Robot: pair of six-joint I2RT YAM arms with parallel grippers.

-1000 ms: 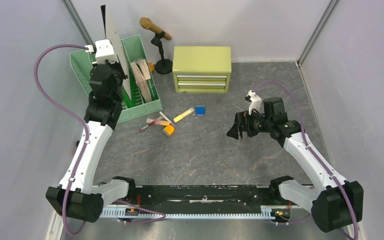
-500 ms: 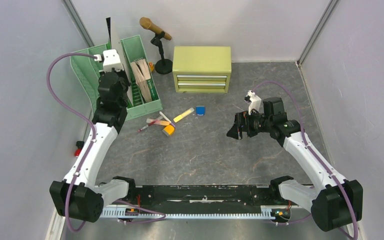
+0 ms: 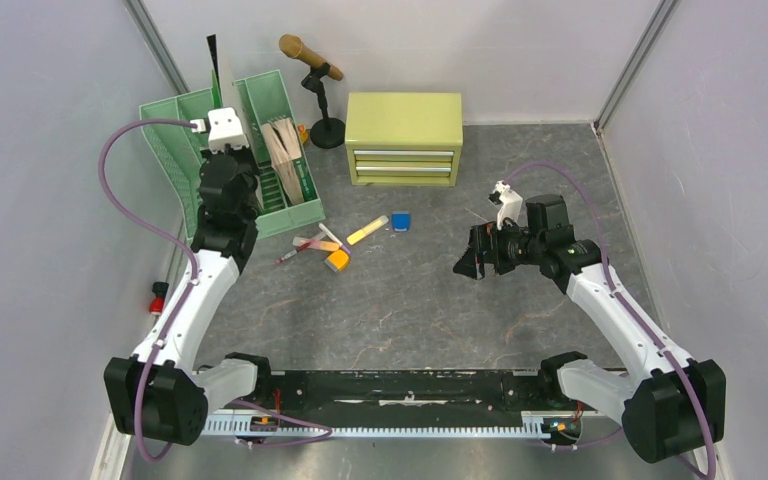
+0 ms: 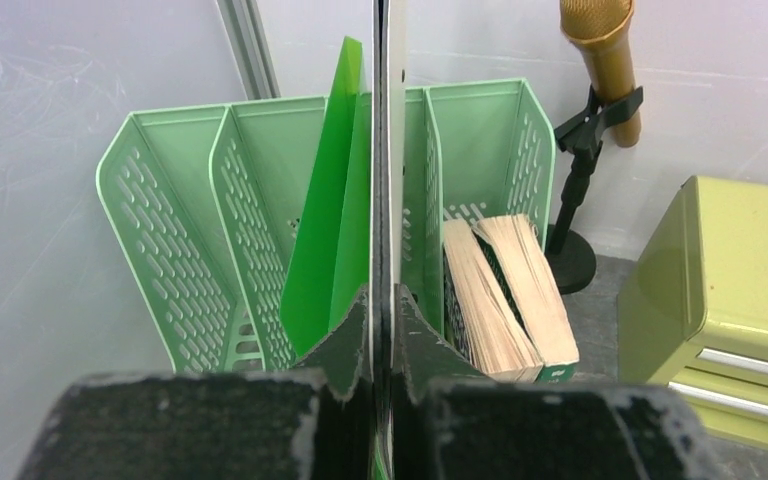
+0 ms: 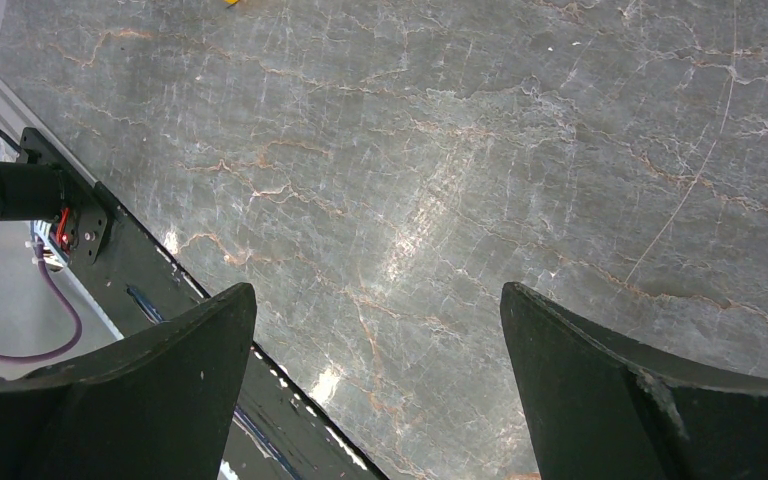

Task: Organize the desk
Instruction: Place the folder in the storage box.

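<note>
Left claw (image 4: 380,305): clamped on lower edge of upright board (image 4: 389,150), rack (image 4: 160,220) straight ahead. Looks light, stiff, slick; wants low, firm pinch. Right claw (image 5: 378,292): gaping, surface (image 5: 460,150) just below.

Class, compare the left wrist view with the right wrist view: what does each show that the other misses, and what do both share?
Only the left wrist view: the left gripper shut on a thin panel, the green file rack, a green folder, books, a microphone and the yellow-green cabinet. Only the right wrist view: the right gripper open over the desk, and the black base rail. Both: dark fingers and grey veined desk.
</note>
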